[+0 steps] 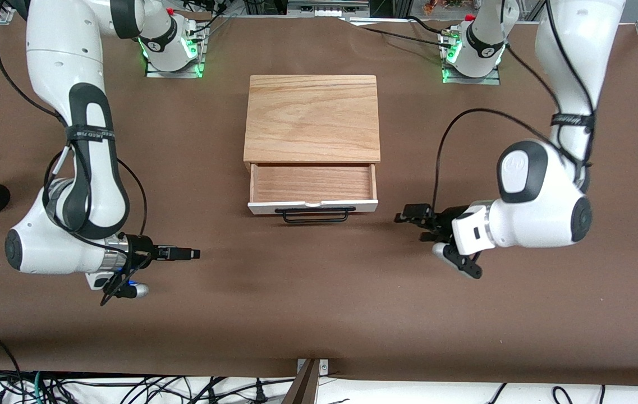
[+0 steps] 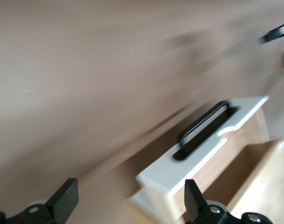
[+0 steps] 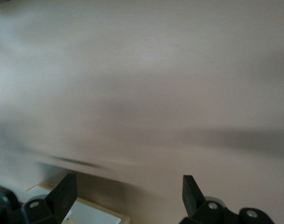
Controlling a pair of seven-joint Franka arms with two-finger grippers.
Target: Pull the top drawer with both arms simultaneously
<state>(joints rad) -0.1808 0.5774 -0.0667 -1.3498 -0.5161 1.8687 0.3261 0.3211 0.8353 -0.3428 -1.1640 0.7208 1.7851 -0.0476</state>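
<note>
The top drawer (image 1: 313,183) stands pulled out of the cabinet, its wood-grain inside showing. Its white front panel (image 1: 263,207) carries the black bar handle (image 1: 316,216). My left gripper (image 1: 415,224) is open and empty, high over the table beside the drawer front, toward the left arm's end. Its wrist view shows the white panel (image 2: 179,170) and the handle (image 2: 202,128) just off its fingers (image 2: 62,198). My right gripper (image 1: 192,253) is open and empty, well above the table toward the right arm's end, apart from the drawer. Its fingers (image 3: 192,191) stand wide apart.
The cabinet's flat wood-grain top slab (image 1: 312,118) lies over the drawer's rear part. The brown table cover (image 1: 319,303) runs to the front edge, where cables hang. A white panel corner (image 3: 86,212) shows in the right wrist view.
</note>
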